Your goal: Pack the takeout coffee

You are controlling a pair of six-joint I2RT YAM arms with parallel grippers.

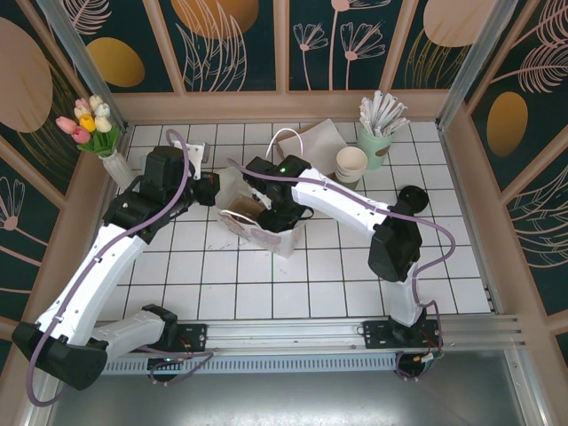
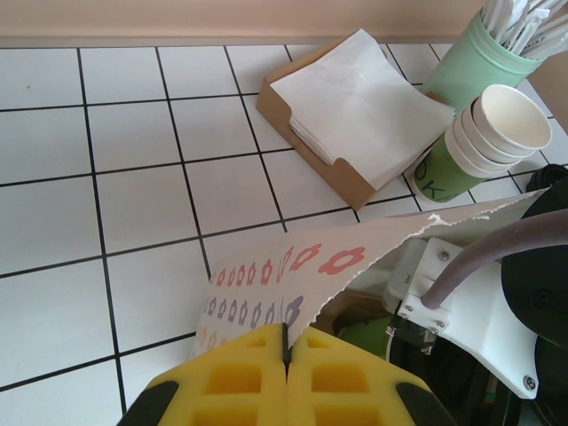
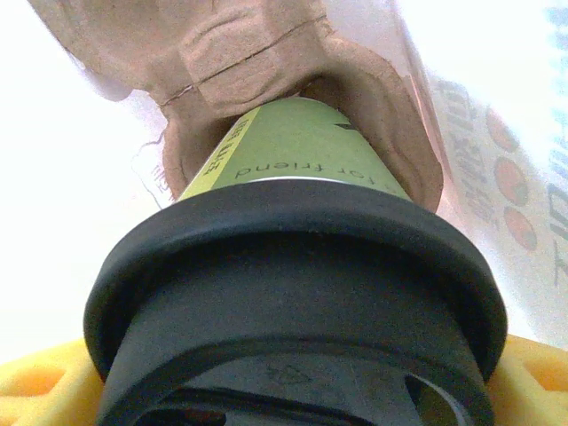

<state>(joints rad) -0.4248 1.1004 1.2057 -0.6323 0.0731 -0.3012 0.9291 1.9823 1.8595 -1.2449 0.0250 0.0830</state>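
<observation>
On the white tiled table (image 1: 355, 293), a flower-printed paper bag (image 1: 263, 232) stands open between two robot arms. The left gripper (image 2: 286, 351), its yellow pads pressed together, pinches the bag's rim. The right gripper (image 3: 284, 399) reaches inside the bag, fingers set wide around the black lid of the takeout coffee (image 3: 297, 155), whose green body is lodged in a brown pulp tray (image 3: 231, 53).

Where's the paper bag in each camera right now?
Top external: paper bag at picture centre.
Left wrist: its flowered edge, lower centre, pinched by the left gripper.
Right wrist: its wall on the right, beside the coffee cup.
Shared landmark: the bag's flower print.
</observation>
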